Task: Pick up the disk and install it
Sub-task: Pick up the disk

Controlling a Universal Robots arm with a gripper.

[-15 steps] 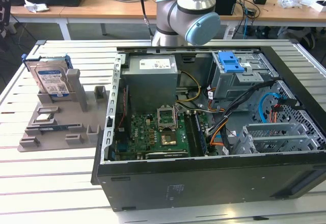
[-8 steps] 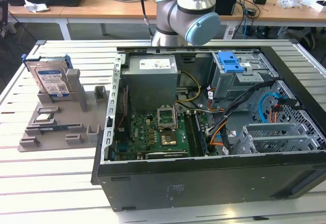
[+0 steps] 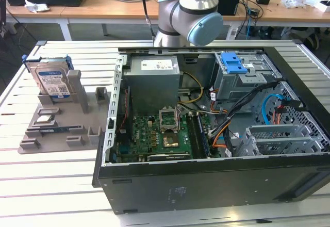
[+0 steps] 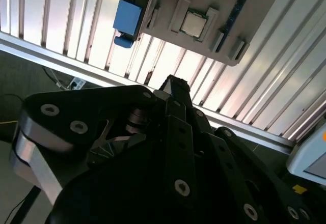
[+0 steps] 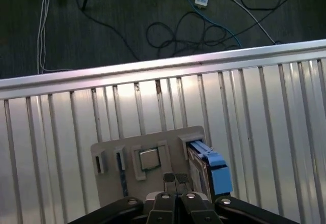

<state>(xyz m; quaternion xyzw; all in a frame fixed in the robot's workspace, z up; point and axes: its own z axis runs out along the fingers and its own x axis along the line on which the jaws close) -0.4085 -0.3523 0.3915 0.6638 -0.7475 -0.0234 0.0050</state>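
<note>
Exterior view: a slatted metal table carries an open black computer case on the exterior view's right, its motherboard and grey power-supply box exposed. The robot arm rises at the far side of the case. On the exterior view's left, just beside the case, lies a grey fixture tray.

The disk stands upright on its edge in a slot at the far end of this tray, leaning slightly. It is a flat silver metal rectangle with a white-and-blue label facing the camera and a blue plastic frame along its edges; in the first wrist view the frame's blue tab juts out past the tray's edge.

In the first wrist view the gripper hangs above the tray, well apart from the disk, its two fingertips pressed together with nothing between them. A small square processor chip sits in a tray pocket near the disk.
</note>
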